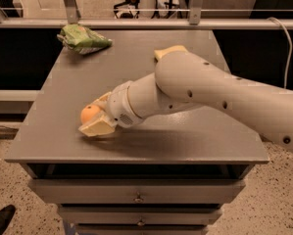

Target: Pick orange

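Observation:
The orange (88, 112) is a small round fruit sitting on the grey table top (136, 82) near its front left corner. My gripper (90, 116) reaches in from the right at the end of the white arm (195, 89) and sits low on the table at the orange. It is closing, with one pale finger (96, 128) in front of the orange and the other behind it, so the orange lies between the jaws. The right side of the orange is hidden by the wrist.
A green snack bag (82, 37) lies at the back left corner. A pale yellow sponge (169, 51) shows at the back, partly hidden behind the arm. A metal rail (146, 23) runs behind the table. Drawers (136, 198) are below the front edge.

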`<act>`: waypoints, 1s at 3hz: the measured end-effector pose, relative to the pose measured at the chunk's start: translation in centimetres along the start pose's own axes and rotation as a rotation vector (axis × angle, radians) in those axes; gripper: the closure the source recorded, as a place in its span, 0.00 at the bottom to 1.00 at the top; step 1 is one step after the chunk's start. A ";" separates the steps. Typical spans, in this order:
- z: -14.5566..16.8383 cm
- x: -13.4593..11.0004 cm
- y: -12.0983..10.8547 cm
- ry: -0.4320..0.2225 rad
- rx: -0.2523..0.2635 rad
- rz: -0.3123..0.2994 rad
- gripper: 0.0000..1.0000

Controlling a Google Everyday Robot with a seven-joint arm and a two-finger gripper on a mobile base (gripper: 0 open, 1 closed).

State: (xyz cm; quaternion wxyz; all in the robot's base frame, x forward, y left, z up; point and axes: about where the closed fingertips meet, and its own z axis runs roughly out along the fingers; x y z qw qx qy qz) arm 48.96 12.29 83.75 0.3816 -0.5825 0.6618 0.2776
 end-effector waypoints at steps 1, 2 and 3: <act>-2.9 -1.9 -1.1 -0.085 0.049 -0.002 0.93; -7.7 -3.4 -2.9 -0.180 0.128 -0.020 1.00; -7.7 -3.3 -2.9 -0.179 0.129 -0.021 1.00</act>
